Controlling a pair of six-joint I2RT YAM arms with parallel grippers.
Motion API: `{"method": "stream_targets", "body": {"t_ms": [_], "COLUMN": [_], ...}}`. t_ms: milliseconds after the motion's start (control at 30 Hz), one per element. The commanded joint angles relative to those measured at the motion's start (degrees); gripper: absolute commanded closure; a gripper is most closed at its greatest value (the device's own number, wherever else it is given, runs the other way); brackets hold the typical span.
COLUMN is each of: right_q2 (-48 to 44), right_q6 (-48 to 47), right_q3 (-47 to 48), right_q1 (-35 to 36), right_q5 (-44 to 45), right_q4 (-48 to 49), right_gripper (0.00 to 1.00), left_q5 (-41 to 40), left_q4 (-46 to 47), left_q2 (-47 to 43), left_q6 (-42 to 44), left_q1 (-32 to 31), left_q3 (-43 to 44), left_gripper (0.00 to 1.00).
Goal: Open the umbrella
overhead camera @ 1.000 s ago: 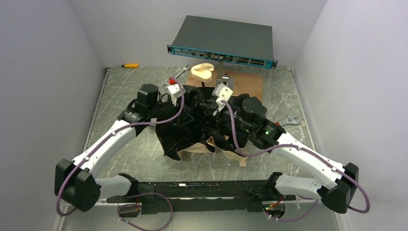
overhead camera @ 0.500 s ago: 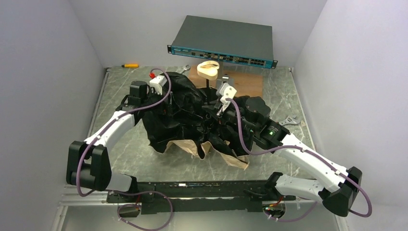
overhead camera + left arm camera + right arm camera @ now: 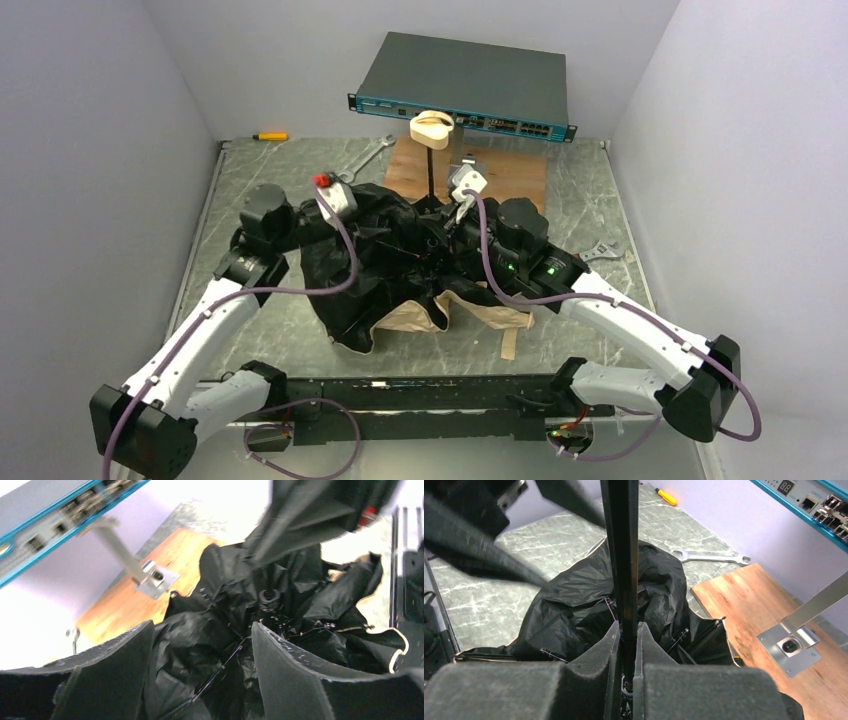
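The umbrella [image 3: 395, 265] lies half spread mid-table, black lining up, with cream-beige fabric showing along its near edge. Its dark shaft [image 3: 621, 555] stands up from the hub and carries the cream handle [image 3: 432, 128] at the top. My right gripper [image 3: 626, 627] is shut on the shaft low down, just above the hub [image 3: 442, 232]. At the canopy's left side my left gripper [image 3: 200, 630] is open, with its fingers [image 3: 280, 660] wide apart over crumpled black lining [image 3: 190, 650] and a thin metal rib. Nothing is clamped between them.
A dark-grey network switch [image 3: 465, 85] sits raised on a metal stand over a wooden board [image 3: 505, 175] at the back. One wrench [image 3: 365, 153] and a yellow screwdriver [image 3: 270, 136] lie back left. Another wrench [image 3: 600, 250] lies right. Walls close in on both sides.
My left gripper opened and its arm rose. The handle rose higher on the shaft. The canopy has spread, showing more cream fabric at the front.
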Motion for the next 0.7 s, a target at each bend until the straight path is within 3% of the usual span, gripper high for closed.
{"method": "stream_targets", "body": {"t_ms": [0, 133, 333, 433, 667], "right_q2": [0.35, 0.62, 1.76, 2.88, 6.69], "right_q6": [4.15, 7.2, 9.63, 11.08, 15.57], "right_q3": [4.41, 5.26, 6.46, 7.42, 11.04], "right_q1": [-0.23, -0.27, -0.27, -0.35, -2.47], "right_q5": [1.38, -0.16, 0.2, 0.69, 3.11], "right_q4": [7.96, 8.13, 9.04, 9.83, 13.33], "right_gripper": [1.0, 1.0, 1.0, 1.0, 1.0], "left_q5": [1.9, 0.8, 0.13, -1.25, -3.54], "left_q4": [-2.37, 3.75, 3.62, 4.84, -0.39], "left_q2": [0.28, 1.0, 3.9, 4.24, 3.15], "left_q6": [17.03, 22.68, 27.88, 29.96, 37.74], "left_q1": [-6.84, -11.6, -17.91, -21.72, -28.28], "left_q3": [-3.4, -8.02, -8.67, -10.99, -19.54], "left_gripper": [0.3, 0.44, 0.57, 0.57, 0.46]}}
